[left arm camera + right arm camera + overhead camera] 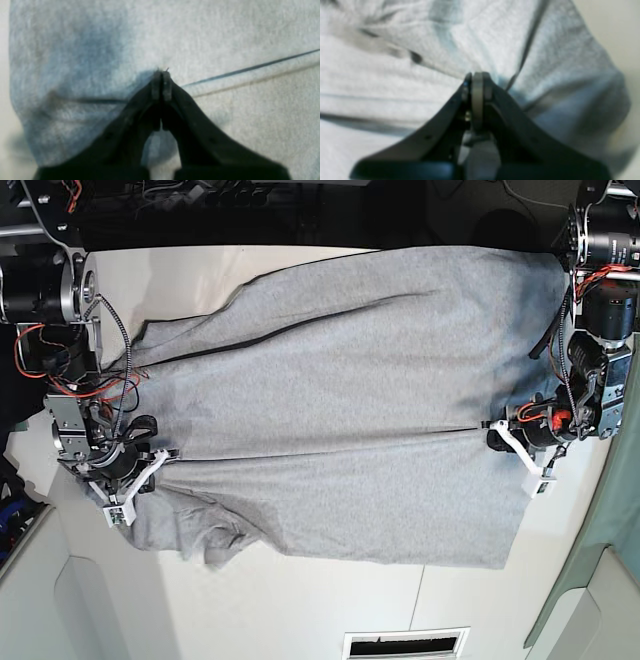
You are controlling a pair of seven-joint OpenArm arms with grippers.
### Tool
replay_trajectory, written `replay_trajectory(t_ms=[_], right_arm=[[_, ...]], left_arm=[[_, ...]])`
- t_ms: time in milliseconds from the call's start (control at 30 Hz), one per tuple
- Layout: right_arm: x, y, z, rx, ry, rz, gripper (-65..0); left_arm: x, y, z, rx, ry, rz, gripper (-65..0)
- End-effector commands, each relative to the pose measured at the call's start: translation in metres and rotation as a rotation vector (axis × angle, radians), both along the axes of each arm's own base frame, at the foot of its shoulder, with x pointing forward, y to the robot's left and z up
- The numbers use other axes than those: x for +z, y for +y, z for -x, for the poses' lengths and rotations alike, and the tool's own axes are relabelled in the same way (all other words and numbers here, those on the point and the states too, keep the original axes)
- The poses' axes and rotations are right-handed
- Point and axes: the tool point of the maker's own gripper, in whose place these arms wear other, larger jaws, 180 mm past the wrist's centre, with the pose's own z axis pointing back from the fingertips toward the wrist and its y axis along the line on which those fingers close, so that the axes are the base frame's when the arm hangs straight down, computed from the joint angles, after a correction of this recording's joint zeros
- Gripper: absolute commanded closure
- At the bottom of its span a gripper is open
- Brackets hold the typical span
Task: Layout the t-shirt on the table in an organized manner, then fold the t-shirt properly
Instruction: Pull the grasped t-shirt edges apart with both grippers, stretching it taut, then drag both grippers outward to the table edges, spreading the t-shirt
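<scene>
Both hands, left hand [161, 75] and right hand [476, 77], are closed on the shirt [350, 400], which lies across the surface [300, 600]. If we pull unevenly, thin cloth may slip out or wrinkle again.

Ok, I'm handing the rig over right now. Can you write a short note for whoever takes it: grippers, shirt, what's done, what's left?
Left gripper: shut, tips at the t-shirt by its dark trim line; whether it pinches cloth is unclear.
Right gripper: shut, at the opposite edge, also against cloth.
Shirt: spread wide on the table between both arms, one fold line running across, some wrinkles and a bunched corner near the right gripper.
Done: mostly laid out.
Left: smooth that corner, then fold properly.
</scene>
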Motion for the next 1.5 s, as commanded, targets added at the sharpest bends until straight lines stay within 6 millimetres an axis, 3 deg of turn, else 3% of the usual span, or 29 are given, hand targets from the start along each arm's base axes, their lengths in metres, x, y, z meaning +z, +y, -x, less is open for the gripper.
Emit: replay_trajectory(t_ms=[0, 233, 433, 567, 733, 900, 1033, 1200, 1267, 1467], right_arm=[[0.025, -0.013, -0.019, -0.027, -0.069, 0.004, 0.0], [0.049, -0.045, -0.032, -0.095, -0.170, 0.053, 0.0], [0.063, -0.040, -0.041, -0.117, -0.200, -0.011, 0.0], [0.062, -0.028, -0.035, -0.072, -0.141, -0.056, 0.0], [0.070, 0.001, 0.002, -0.009, -0.050, -0.323, 0.0], [0.099, 0.001, 0.035, -0.004, -0.083, -0.470, 0.0], [0.091, 0.004, 0.078, 0.004, 0.019, -0.533, 0.0], [0.064, 0.005, 0.125, -0.002, 0.100, -0.521, 0.0], [0.052, 0.006, 0.143, -0.009, 0.137, -0.516, 0.0], [0.033, 0.000, 0.178, -0.039, 0.196, -0.507, 0.0]], left_arm=[[0.002, 0.016, 0.002, 0.005, 0.022, -0.054, 0.0], [0.000, 0.017, 0.006, 0.005, 0.029, -0.055, 0.0], [0.008, 0.018, -0.001, 0.004, 0.015, -0.052, 0.0], [0.039, 0.014, -0.011, -0.050, -0.081, 0.005, 0.0], [0.065, 0.024, 0.015, -0.143, -0.095, -0.010, 0.0], [0.089, 0.026, 0.036, -0.216, -0.145, -0.024, 0.0], [0.098, 0.027, 0.055, -0.209, -0.157, -0.018, 0.0], [0.099, 0.024, 0.085, -0.243, -0.151, 0.027, -11.9], [0.107, 0.017, 0.096, -0.265, -0.179, 0.084, -12.2], [0.116, 0.035, 0.121, -0.197, -0.195, 0.083, -13.9]])
